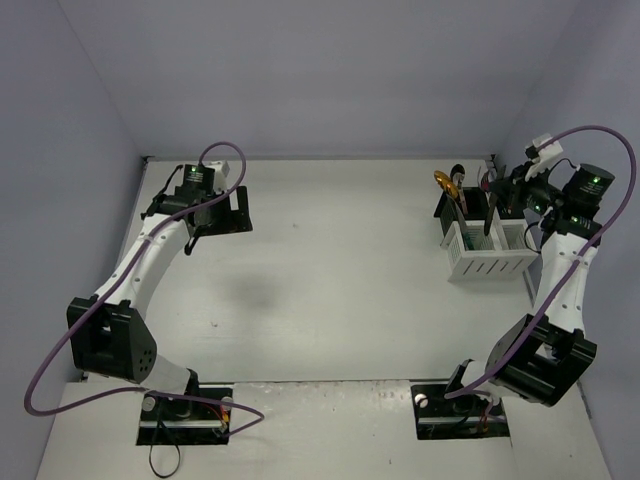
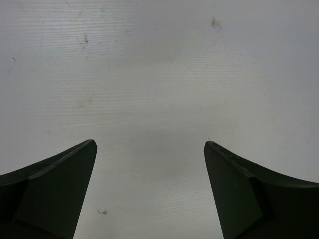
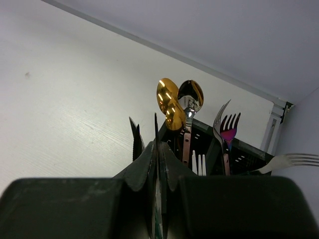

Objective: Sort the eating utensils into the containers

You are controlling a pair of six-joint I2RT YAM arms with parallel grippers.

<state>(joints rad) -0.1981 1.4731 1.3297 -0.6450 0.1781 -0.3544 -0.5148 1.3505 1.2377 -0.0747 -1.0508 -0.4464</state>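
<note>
Two right fingers (image 3: 142,169) clamped on a knife (image 3: 156,133) may snag standing spoons (image 3: 168,102) and tip the containers (image 1: 488,264); left fingers (image 2: 55,189) gape apart.

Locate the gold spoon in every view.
Top external: gold spoon upper right, standing in the black bin.
Left wrist: not in it.
Right wrist: centre, beyond the knife pinched in the right tool.
Shared landmark: the black bin, also under the spoon in the right wrist view.
</note>
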